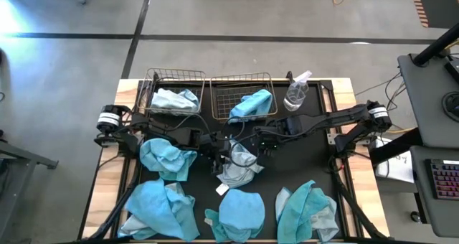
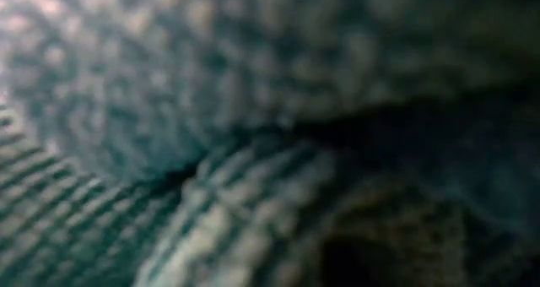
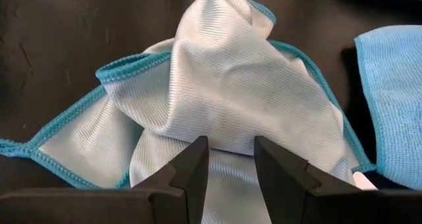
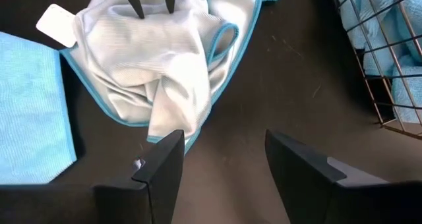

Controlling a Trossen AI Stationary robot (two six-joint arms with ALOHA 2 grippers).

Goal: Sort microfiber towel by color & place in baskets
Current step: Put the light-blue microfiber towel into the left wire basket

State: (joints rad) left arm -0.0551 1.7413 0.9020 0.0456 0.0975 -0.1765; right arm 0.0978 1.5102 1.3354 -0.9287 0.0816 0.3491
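At table centre in the high view, both grippers meet over a crumpled whitish towel [image 1: 240, 169] with turquoise hemming: the left gripper [image 1: 224, 160] reaches in from nine o'clock, the right gripper [image 1: 247, 149] from three o'clock. Toward twelve o'clock stand the two wire baskets; the left basket [image 1: 159, 79] holds a pale towel [image 1: 174, 99], the right basket [image 1: 224, 83] a turquoise towel [image 1: 252, 104], so the colour split is already set and this whitish piece likely belongs in the left one. A spray bottle [image 1: 296, 92] lies just beside the right basket at its three o'clock. More turquoise cloths [image 1: 168, 158] lie loose from nine o'clock round to six, unsorted.

Low view: fuzzy cloth fills the lens; nothing else can be read.

Left wrist view: the left claw's fingers [image 3: 193, 168] stand slightly apart with the raised ridge of the whitish towel right at the gap, but they pinch nothing that I can confirm. The peak is the natural place to seize it.

Right wrist view: the right claw's fingers [image 4: 161, 168] are spread wide above bare black mat, near the towel's hem but apart from it. The left fingertips show at the cloth's far side.
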